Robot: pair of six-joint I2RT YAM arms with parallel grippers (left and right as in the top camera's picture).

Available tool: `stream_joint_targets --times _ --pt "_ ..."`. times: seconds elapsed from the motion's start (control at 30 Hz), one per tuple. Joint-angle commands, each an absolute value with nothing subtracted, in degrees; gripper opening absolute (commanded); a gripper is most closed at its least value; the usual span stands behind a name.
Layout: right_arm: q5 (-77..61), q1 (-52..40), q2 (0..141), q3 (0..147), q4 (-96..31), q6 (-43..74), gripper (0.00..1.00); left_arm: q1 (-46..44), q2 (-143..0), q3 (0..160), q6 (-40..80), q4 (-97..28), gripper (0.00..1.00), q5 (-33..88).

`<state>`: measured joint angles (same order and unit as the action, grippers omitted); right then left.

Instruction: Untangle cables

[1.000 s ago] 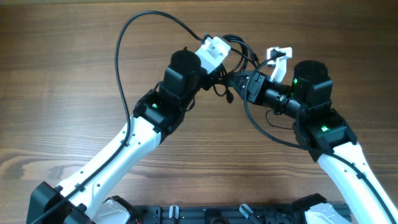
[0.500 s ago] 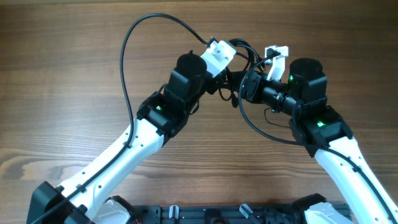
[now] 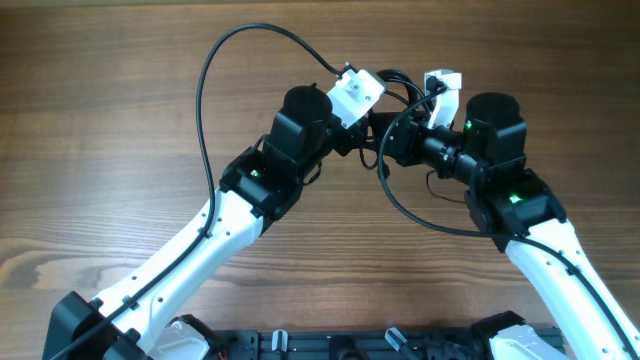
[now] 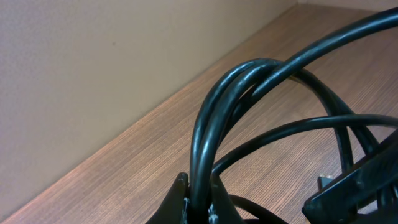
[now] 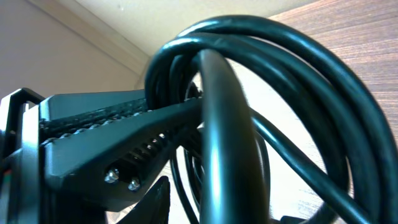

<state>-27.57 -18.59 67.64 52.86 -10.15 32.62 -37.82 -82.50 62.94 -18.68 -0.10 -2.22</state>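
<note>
The left gripper (image 3: 368, 122) has its fingers pinched tight on strands of the cables (image 4: 202, 130), which rise from between the fingertips and arch away in loops, likely to anchor the bundle while the other arm works on it. The right gripper (image 3: 393, 140) sits just beside it, with loops draped over and around one finger (image 5: 118, 146). Whether it clamps a strand or merely hooks the loop cannot be told.

cables (image 4: 200, 134) — glossy black rubbery sheath | table (image 3: 100, 150) — matt grained wood
</note>
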Motion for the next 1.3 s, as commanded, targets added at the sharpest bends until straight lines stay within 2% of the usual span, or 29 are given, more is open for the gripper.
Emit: stream_joint_targets --times 0.0,0.37,1.03,1.2,1.27 --pt "-27.00 -18.79 69.23 52.82 -9.91 31.70 0.22 -38.15 -81.36 63.77 -17.45 0.25 0.04 -0.43" --pt "-32.97 -18.79 69.28 52.82 -10.02 32.58 0.23 -38.13 -81.38 63.77 -17.45 0.27 0.04 -0.47" --pt "-32.86 -18.79 76.27 52.80 -12.40 32.56 0.23 -38.15 -81.36 63.77 -14.20 1.56 0.04 -0.21" --pt "-32.86 -18.79 76.34 52.80 -11.16 32.58 0.22 -38.17 -81.36 63.79 -13.82 1.54 0.04 2.57" --pt "-32.86 -18.79 76.34 52.80 -11.03 32.58 0.17 -38.26 -81.36 63.77 -13.06 1.54 0.04 2.57"
